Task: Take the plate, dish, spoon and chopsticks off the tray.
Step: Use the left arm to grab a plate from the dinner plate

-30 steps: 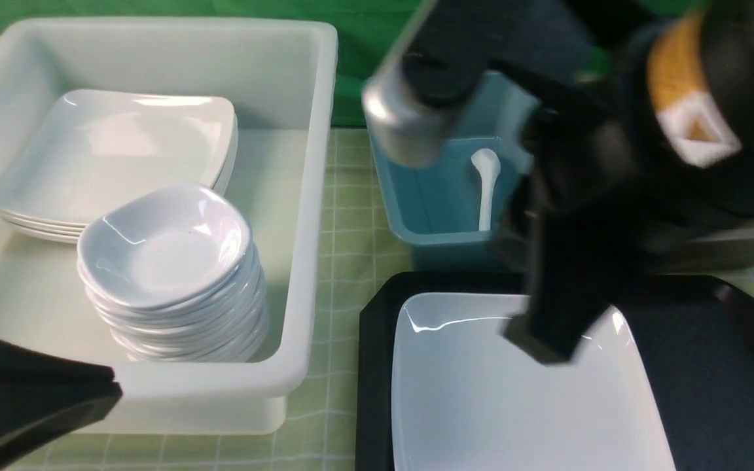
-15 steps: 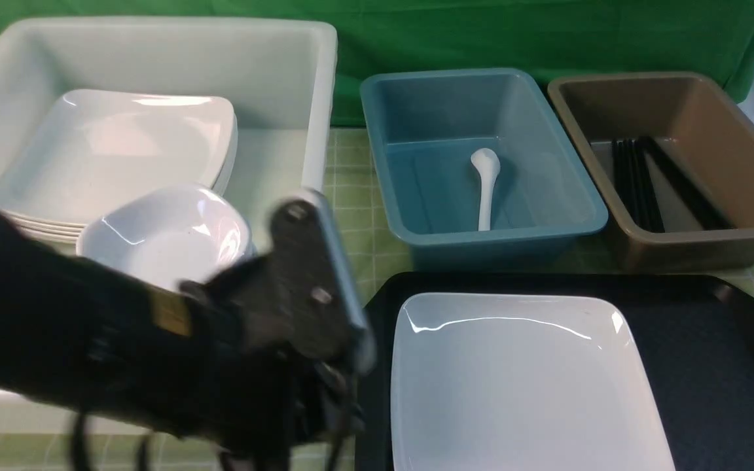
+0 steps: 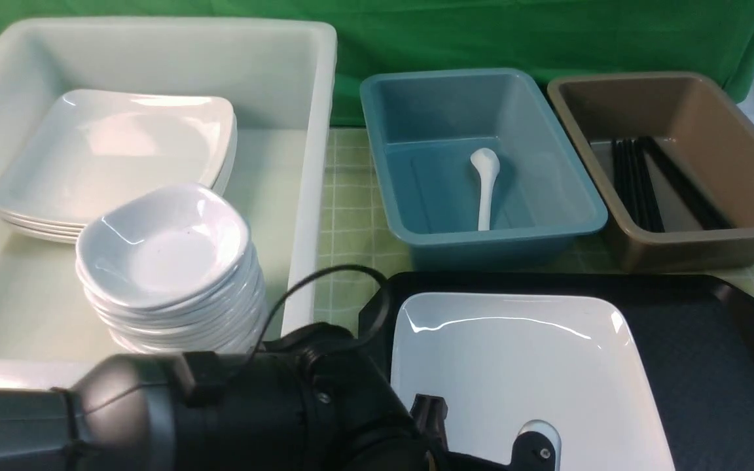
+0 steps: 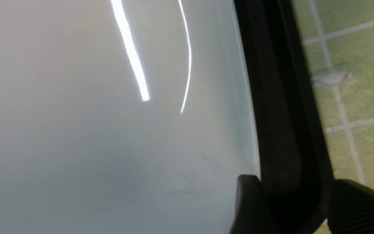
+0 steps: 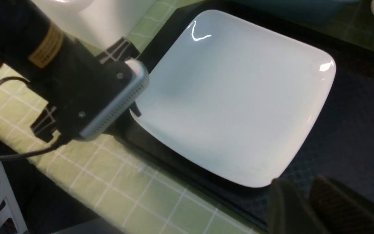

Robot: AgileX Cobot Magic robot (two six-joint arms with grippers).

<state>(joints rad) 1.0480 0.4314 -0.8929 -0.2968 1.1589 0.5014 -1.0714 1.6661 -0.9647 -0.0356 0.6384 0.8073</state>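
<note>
The plate (image 3: 521,366) lies on the tray's (image 3: 711,353) left part. Behind the tray, the spoon (image 3: 485,186) lies in the middle bin (image 3: 482,241), the chopsticks (image 3: 639,190) in the right bin (image 3: 737,137).

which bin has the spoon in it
The teal middle bin, with the spoon lying inside; the white tub holds plates and dishes, the brown bin chopsticks.

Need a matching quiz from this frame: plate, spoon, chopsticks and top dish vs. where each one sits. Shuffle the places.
Things:
1. plate
2. spoon
3. chopsticks
4. dish

Places:
A. in the teal bin
B. in the white tub, topping a stack
C. on the tray
D. in the brown bin

Pairs: 1-C, 2-A, 3-D, 4-B
</note>
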